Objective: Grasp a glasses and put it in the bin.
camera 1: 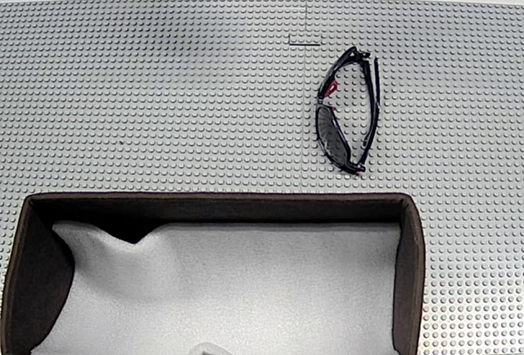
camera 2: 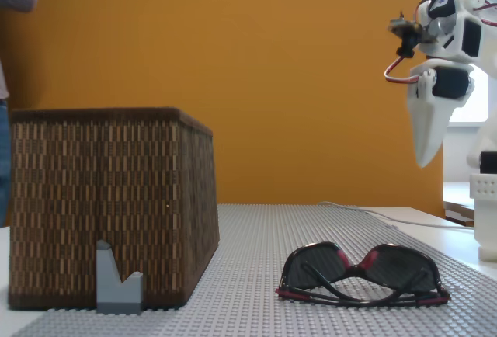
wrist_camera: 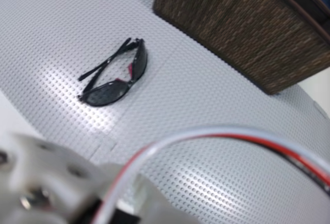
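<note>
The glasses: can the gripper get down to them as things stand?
Probably yes. The glasses lie folded on the studded mat, apart from the bin, with nothing over them. The gripper hangs raised off to one side.

My white plastic arm, wired in red and white

My gripper [camera 2: 429,154] tapers to a long white pointed finger [camera 2: 429,131]; black servo blocks sit between white shells, and a red-and-white cable [wrist_camera: 242,139] loops past my blurred wrist housing.

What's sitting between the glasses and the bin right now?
Nothing: in a fixed view from above, only bare studded baseplate separates the glasses from the bin; the wrist view agrees.
</note>
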`<state>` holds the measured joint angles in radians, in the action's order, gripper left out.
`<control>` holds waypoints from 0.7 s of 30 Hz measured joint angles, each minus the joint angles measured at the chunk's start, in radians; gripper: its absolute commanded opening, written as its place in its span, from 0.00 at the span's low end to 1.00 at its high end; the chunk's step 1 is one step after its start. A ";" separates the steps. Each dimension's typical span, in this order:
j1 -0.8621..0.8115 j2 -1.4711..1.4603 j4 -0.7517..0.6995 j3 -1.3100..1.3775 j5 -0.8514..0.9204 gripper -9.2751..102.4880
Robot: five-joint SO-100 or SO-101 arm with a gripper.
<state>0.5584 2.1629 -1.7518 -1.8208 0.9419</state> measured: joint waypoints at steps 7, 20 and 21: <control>0.046 -0.049 0.037 0.005 0.028 0.09; 0.127 -0.236 0.258 -0.005 -0.029 0.31; 0.130 -0.255 0.273 -0.005 -0.029 0.31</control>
<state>0.6888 1.9083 -1.4788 -1.8254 0.9127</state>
